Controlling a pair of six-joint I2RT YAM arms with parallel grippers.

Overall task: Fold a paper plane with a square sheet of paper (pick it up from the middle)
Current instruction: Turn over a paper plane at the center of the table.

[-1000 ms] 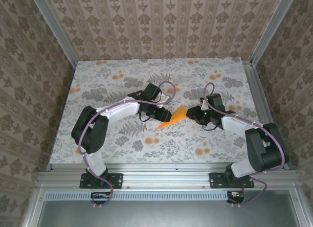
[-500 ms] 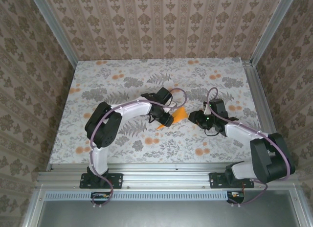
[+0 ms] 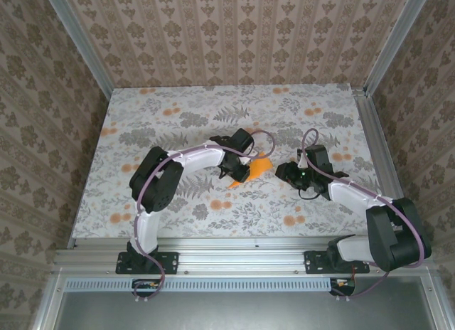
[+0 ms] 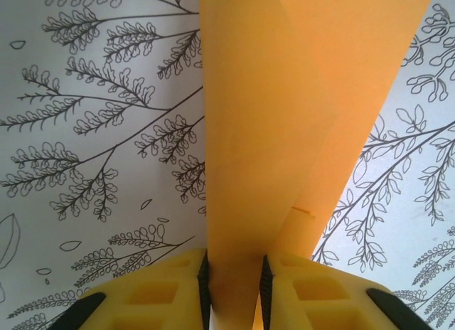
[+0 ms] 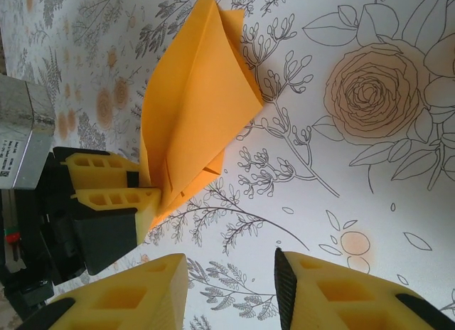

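- Folding is partway done: the square sheet of paper (image 3: 259, 166) is already a creased, layered wedge, but we do not see a slim dart with a centre crease yet.
- The wedge sits near the middle of the table (image 3: 142, 116), between the two arms. It lies mostly flat, not on edge.
- The left fingers (image 4: 160, 291) are part open around the narrow end of the sheet. In the left wrist view the orange layers (image 4: 284, 131) run straight down into the thin gap between the pads.
- The right fingers (image 5: 121, 298) stand apart with nothing between them. In the right wrist view they are near the wedge (image 5: 199, 109) but clear of it, facing the left fingers (image 5: 114, 198) that are around it.
- We judge that the remaining work is the narrowing folds, the wing folds and a sharp centre crease, so a good part of the task is left.
- Compared with a second ago, the left fingers have come down around the paper, and the left arm has swung in, its elbow now nearer the middle of the table.
- The right fingers, which then sat against the wedge's right tip, have drawn back a little to the right, leaving bare cloth between them and the paper.
- The wedge looks about as long from above as it did then.
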